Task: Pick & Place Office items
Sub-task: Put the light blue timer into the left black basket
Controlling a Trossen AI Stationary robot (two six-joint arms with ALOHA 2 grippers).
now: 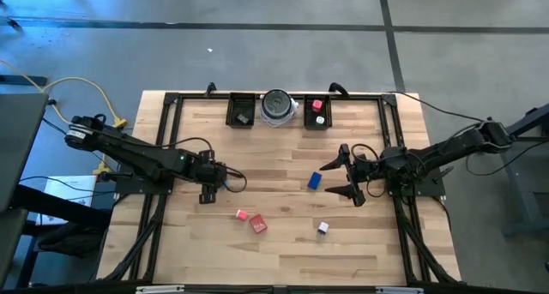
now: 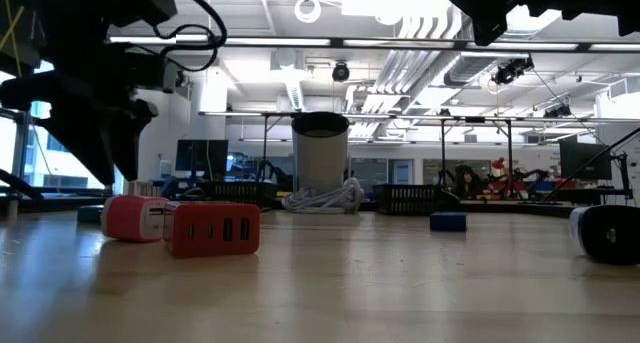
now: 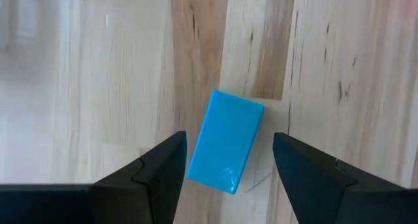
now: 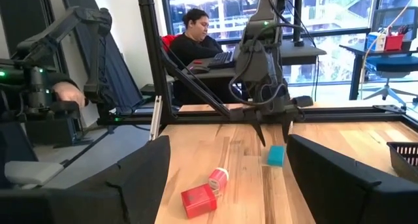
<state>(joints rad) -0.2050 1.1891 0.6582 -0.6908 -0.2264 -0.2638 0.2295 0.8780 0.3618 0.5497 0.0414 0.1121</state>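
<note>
Office items — eight small blocks counted, five loose on the wooden table [image 1: 283, 260], three already in trays.

- Teal block [image 3: 225, 141]: flat on the table, left of centre, lying askew between the two fingers of the left gripper [image 3: 228, 138]. A gap shows on either side of it, so nothing grips it.
- Blue block [image 1: 315, 180]: on the table right of centre, well below the fingertips of the right gripper [image 1: 330, 178] and apart from them.
- Red block [image 1: 258, 225]: on the table towards the near edge, with rectangular sockets on one face in the low view.
- Pink piece [image 1: 242, 214]: just beside the red block, on its left-arm side.
- White and dark piece [image 1: 323, 228]: alone on the table, near the front, well apart from the red block.
- Black piece [image 1: 244, 118]: inside the left black tray [image 1: 232, 105] at the far edge.
- Pink item [image 1: 317, 105] and white item [image 1: 320, 120]: both inside the right black tray [image 1: 307, 112].

Other fittings — a round silver-grey dish [image 1: 278, 106] stands between the two trays.

Grippers: the left one hangs low over the teal block, jaws parted and empty. The right one is spread wide, holds nothing, and points level across the table.
</note>
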